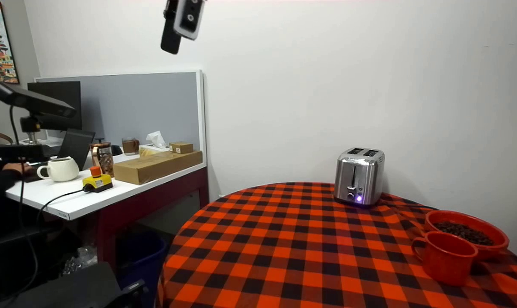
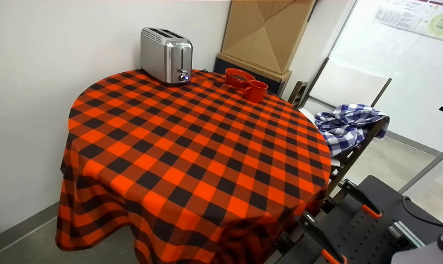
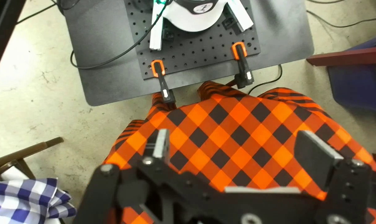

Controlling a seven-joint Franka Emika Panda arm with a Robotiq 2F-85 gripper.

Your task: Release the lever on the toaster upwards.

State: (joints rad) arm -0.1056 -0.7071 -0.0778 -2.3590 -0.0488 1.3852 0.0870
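The shiny silver toaster [image 1: 359, 177] stands upright at the back of the checked table, by the wall. It also shows in an exterior view [image 2: 166, 57]. Its front lever [image 1: 351, 188] sits low in its vertical slot, just above the knob; it shows there too [image 2: 183, 70]. A bluish light glows low on the front. My gripper [image 1: 179, 40] is high up at the top of an exterior view, well above the table and apart from the toaster. In the wrist view my gripper [image 3: 233, 141] is open with nothing between its fingers. The toaster is out of the wrist view.
A red mug [image 1: 449, 261] and a red bowl [image 1: 496, 246] of dark beans stand beside the toaster. The round table [image 2: 192, 139] bears a red-black cloth. A white desk [image 1: 96, 205], a chair with blue cloth [image 2: 353, 124] and clamps [image 3: 163, 81] surround it.
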